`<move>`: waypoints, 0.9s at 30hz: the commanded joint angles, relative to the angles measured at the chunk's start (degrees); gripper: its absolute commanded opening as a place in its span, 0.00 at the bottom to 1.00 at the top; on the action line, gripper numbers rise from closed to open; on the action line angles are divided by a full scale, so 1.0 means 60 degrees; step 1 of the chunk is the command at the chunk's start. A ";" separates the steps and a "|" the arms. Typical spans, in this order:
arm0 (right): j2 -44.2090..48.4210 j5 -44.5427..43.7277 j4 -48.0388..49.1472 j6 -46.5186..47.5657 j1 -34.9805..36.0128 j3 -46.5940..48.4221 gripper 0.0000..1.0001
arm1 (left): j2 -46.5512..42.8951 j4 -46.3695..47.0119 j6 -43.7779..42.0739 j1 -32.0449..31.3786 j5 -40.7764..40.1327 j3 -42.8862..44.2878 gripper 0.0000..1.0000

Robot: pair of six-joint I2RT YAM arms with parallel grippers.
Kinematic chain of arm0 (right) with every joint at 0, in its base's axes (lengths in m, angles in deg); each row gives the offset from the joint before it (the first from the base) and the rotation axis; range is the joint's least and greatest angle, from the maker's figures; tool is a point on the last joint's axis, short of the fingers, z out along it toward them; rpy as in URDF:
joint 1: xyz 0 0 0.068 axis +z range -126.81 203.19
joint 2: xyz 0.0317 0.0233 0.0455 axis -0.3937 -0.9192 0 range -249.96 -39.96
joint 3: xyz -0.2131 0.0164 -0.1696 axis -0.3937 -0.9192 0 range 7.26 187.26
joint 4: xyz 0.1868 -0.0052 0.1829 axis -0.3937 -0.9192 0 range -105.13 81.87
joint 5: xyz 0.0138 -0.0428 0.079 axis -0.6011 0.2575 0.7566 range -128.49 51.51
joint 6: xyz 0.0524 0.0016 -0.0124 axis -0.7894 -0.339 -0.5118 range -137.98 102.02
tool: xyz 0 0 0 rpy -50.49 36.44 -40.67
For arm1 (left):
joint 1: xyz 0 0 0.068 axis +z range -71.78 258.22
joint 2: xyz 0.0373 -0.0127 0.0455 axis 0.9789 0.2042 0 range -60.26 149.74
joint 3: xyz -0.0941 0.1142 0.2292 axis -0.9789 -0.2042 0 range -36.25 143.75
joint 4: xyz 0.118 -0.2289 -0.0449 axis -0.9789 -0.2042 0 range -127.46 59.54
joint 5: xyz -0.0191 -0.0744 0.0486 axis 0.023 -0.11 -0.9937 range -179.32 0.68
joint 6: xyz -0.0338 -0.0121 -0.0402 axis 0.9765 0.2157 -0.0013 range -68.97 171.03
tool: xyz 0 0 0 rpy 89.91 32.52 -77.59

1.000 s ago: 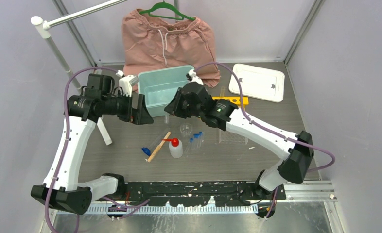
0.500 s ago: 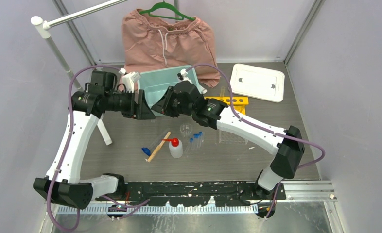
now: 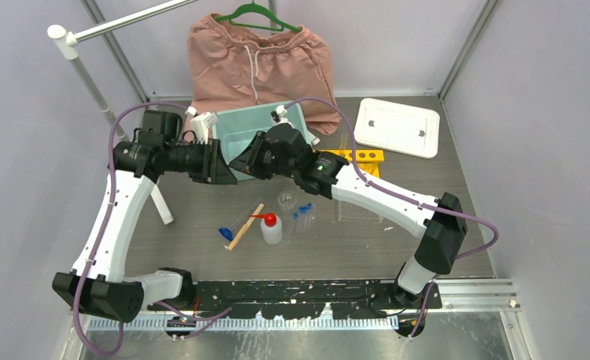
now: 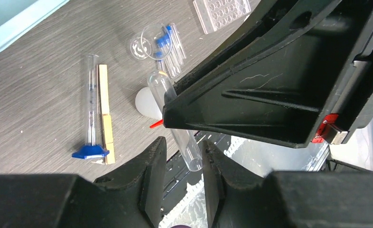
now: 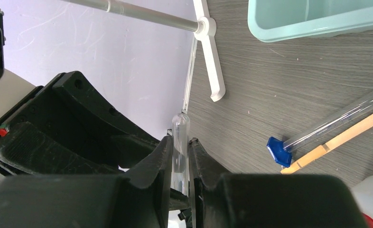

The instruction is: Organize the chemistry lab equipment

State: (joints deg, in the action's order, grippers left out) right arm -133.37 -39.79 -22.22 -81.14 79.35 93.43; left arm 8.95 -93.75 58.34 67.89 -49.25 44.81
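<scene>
My right gripper (image 5: 180,140) is shut on a clear test tube (image 5: 180,124), held in the air in front of the teal bin. My left gripper (image 4: 183,142) faces it. Its jaws stand on either side of the tube's open end (image 4: 190,159), with a gap on one side. In the top view both grippers (image 3: 221,169) (image 3: 243,163) meet nose to nose. On the table below lie the red-nozzled squeeze bottle (image 3: 272,229), wooden stick (image 3: 245,226), blue piece (image 3: 225,233), tiny beaker (image 3: 287,199), blue-capped tubes (image 3: 301,215), clear rack (image 3: 359,212) and yellow rack (image 3: 356,157).
The teal bin (image 3: 254,139) stands just behind the grippers, and its white lid (image 3: 396,127) lies at the back right. Pink shorts (image 3: 258,64) hang at the back wall. A white stand pole (image 3: 89,82) rises at the left, with its foot (image 5: 210,57) on the table.
The right arm carried the tube leftward to the left gripper. The left gripper's jaws narrowed from wide open to close around the tube's end.
</scene>
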 commanded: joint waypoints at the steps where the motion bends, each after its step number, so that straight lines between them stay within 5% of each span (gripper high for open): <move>1: 0.0165 0.0087 0.0629 -0.0043 0.0084 0.0304 0.01 | 0.0008 0.0410 0.0011 0.0029 0.0261 -0.0079 0.34; 13: 0.0215 0.0381 0.0783 0.0313 0.0096 0.0243 0.04 | -0.0124 0.0477 -0.0134 -0.0066 0.0466 -0.0405 0.11; 22: 0.0245 0.0642 -0.0420 0.1053 0.0061 0.0735 0.58 | -0.0233 0.0190 -0.0663 -0.0081 0.0528 -0.0322 0.08; 27: 0.0131 0.1364 -0.1244 0.1418 -0.0182 0.1158 0.65 | -0.0344 0.0014 -0.1145 -0.0081 0.0868 -0.0269 0.12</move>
State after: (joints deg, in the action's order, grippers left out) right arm -133.37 -36.53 -26.39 -75.63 78.93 95.85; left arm 8.89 -93.58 54.84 67.67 -47.54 42.03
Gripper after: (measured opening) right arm 0.648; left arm 0.146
